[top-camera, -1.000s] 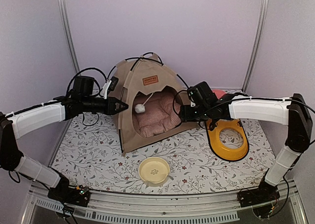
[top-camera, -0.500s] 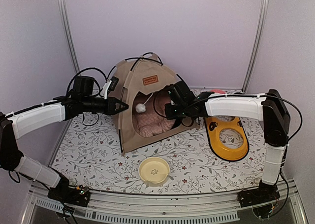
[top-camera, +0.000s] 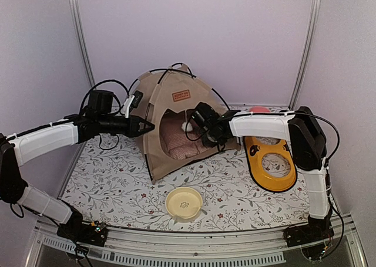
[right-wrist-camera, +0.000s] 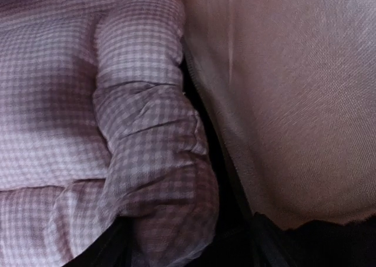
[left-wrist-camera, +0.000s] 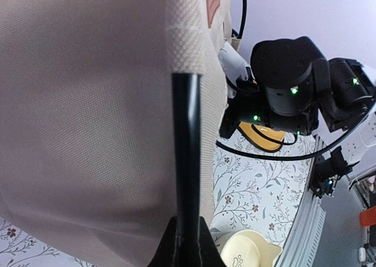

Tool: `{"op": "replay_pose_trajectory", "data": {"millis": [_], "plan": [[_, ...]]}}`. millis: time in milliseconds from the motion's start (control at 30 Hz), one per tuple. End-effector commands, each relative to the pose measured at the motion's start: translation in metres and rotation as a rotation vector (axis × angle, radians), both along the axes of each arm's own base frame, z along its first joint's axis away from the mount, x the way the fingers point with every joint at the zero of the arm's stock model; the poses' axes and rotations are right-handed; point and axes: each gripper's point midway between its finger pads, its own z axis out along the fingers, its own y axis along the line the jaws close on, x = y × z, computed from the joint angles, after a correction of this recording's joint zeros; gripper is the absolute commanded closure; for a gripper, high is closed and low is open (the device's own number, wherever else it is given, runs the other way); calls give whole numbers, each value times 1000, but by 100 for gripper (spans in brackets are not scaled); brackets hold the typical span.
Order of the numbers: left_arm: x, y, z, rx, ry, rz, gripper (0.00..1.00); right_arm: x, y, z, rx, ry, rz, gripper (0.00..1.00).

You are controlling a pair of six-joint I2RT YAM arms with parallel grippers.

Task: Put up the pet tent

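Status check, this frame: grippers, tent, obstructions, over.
Left gripper shut on pet tent pole. Right gripper open inside, at checked cushion. Tent standing. Pompom dangling beside right arm.

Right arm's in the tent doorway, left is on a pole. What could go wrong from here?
The left gripper has its jaws shut on a black pole of the pet tent; any pull may tip it.
The right gripper has open jaws astride the rolled edge of the checked cushion; closing might snag it.
The pompom hangs beside that gripper and could tangle.

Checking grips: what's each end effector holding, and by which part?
Left end effector: pet tent, by its black pole. Right end effector: nothing.
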Motion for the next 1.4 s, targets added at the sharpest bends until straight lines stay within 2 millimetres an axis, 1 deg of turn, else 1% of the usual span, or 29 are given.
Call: {"op": "replay_pose_trajectory", "data": {"millis": [0,67,100,233,300,500,567,633,667,767,833,900,1000,1033,1067,1167,1233,1267,1367], "plan": [[-1,5,-5,9,56,28,100,-12,4,46,-41,-90,9,23],[0,5,-5,9,56,28,100,-18,13,58,-13,-103,36,19],[0,5,-4,8,56,28,100,-21,18,63,10,-104,51,19],[0,5,-4,9,55,29,100,-29,33,80,90,-109,95,18],[0,5,-4,8,55,30,100,-32,42,86,132,-109,122,21],[0,6,-4,10,55,35,100,-40,64,90,220,-72,212,23],[0,6,-3,10,52,35,100,-45,67,91,247,-54,229,27],[0,7,-3,12,52,37,100,-48,66,85,257,-34,228,32],[0,8,-3,12,51,39,100,-48,64,80,257,-24,220,33],[0,8,-3,15,48,41,100,-47,59,55,252,28,207,35],[1,9,-3,18,46,48,100,-41,53,38,269,71,193,36],[2,11,-2,22,40,61,100,-27,43,23,287,94,169,36],[6,15,0,29,28,94,100,-5,38,3,301,116,151,36],[7,17,0,31,25,106,100,3,36,-8,294,130,141,36],[9,20,2,33,21,121,100,10,34,-23,279,151,129,36],[12,29,4,36,13,167,100,26,26,-44,266,194,88,35],[15,37,5,37,4,208,99,31,26,-44,267,197,81,35],[15,41,6,36,-1,227,99,33,28,-40,272,194,85,35],[19,52,6,30,-5,282,98,32,47,-16,314,149,134,35]]}}
